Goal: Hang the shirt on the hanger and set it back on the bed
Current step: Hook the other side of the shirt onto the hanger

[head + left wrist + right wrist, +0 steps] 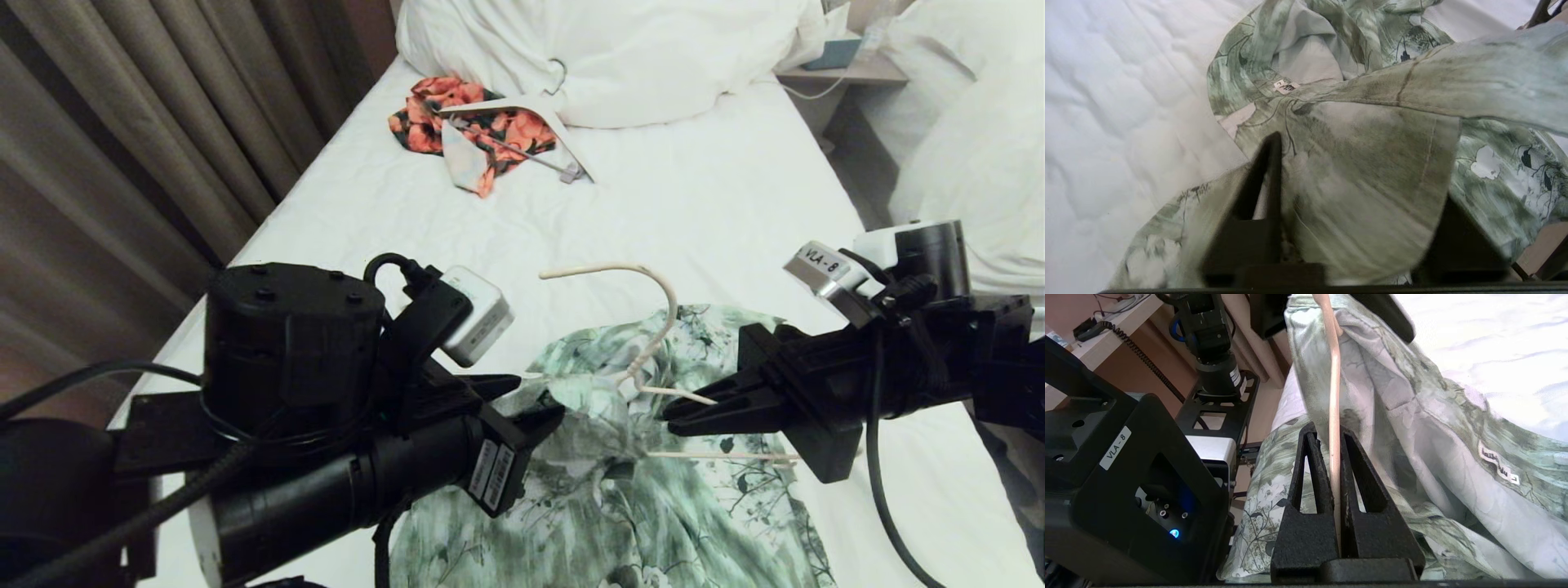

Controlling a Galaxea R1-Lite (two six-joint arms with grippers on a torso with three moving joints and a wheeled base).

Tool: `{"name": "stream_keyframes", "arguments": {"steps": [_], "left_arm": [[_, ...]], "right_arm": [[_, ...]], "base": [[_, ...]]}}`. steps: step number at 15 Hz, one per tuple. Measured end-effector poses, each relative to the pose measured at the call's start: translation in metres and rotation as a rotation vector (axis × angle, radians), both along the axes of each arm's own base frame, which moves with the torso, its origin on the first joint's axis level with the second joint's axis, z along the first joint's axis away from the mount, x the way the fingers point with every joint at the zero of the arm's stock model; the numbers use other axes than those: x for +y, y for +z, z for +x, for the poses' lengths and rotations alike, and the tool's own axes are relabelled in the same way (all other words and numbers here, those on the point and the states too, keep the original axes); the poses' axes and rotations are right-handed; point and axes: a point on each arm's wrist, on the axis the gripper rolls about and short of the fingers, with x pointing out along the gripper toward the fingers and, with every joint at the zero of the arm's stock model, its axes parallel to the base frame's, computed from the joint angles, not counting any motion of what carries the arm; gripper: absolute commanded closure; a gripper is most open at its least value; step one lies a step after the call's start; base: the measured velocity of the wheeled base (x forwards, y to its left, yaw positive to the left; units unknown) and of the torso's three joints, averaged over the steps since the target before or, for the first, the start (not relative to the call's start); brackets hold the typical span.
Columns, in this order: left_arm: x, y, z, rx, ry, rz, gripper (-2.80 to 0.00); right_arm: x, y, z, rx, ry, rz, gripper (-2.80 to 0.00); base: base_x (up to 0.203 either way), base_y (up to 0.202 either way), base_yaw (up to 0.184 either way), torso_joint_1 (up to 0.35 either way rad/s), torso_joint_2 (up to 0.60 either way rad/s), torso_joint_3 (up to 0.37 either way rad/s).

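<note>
Right hand [1331,435] clenched on hanger [1334,396]; left hand [1359,188] grasping shirt [653,506] fabric above bed [718,212].

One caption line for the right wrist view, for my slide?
Right gripper shut on the hanger, beside the shirt.

Both grippers are crowding the shirt [620,490] near the collar (left gripper [531,400], right gripper [678,416]). Hanger [653,327] hook is sticking up between them. Open sheet is lying mid-bed [718,212]; orange garment [465,122] and white hanger [522,110] are blocking the far-left part.
</note>
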Motion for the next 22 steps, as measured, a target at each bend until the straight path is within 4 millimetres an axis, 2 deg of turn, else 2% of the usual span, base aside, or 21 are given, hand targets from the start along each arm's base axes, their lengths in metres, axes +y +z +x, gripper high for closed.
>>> {"name": "stream_keyframes", "arguments": {"steps": [14,15,19,22], "left_arm": [[0.0,0.004,0.0,-0.027,-0.007,0.008,0.0],[0.0,0.004,0.0,-0.027,-0.007,0.008,0.0],[0.001,0.006,-0.001,-0.031,-0.006,-0.005,0.0],[0.004,0.01,-0.004,-0.03,-0.007,-0.028,0.0]], "right_arm": [[0.0,0.0,0.002,-0.049,-0.003,0.01,0.0],[0.0,-0.001,0.0,-0.046,-0.002,0.009,-2.8],[-0.005,0.01,-0.01,0.018,-0.039,0.004,-2.8],[-0.015,0.032,-0.024,0.1,-0.207,-0.004,-2.8]], "base": [[0.0,0.0,0.0,0.0,0.0,0.0],[0.0,0.0,0.0,0.0,0.0,0.0],[0.0,0.0,0.0,0.0,0.0,0.0],[0.0,0.0,0.0,0.0,0.0,0.0]]}}
